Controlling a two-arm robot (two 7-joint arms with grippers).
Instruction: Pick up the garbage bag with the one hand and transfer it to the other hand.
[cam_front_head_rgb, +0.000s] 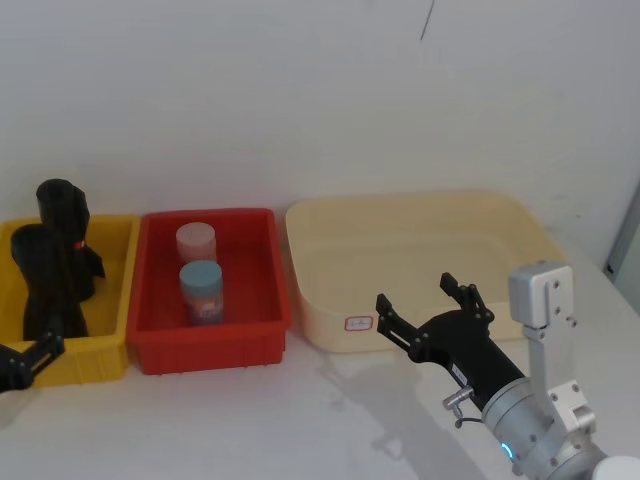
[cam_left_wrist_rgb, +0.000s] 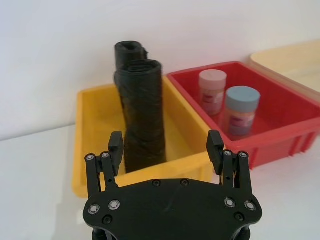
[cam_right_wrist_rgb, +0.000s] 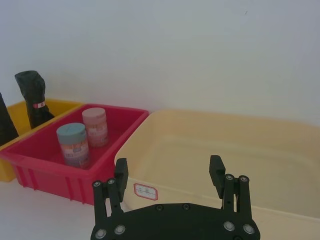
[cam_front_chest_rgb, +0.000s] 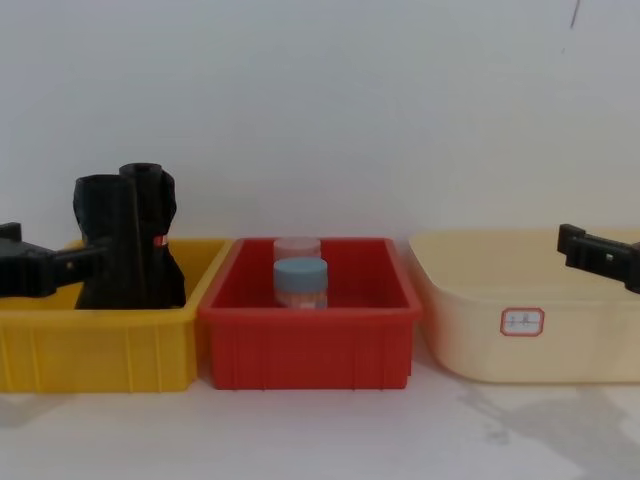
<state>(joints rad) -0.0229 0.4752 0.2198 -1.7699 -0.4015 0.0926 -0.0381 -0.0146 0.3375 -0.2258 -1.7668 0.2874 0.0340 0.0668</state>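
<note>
Inside the yellow bin (cam_front_head_rgb: 110, 350) I see the garbage bag (cam_left_wrist_rgb: 142, 115) standing upright, my left gripper (cam_left_wrist_rgb: 166, 145) just outside it, jaws spread. My right gripper (cam_front_head_rgb: 418, 295), also spread, hovers by the cream tub (cam_front_head_rgb: 320, 300)

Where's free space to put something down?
The cream tub is bare inside; so is the table between the left gripper and right gripper. Crowded: the yellow bin with garbage bag and slimmer roll, the red bin with two jars.
</note>
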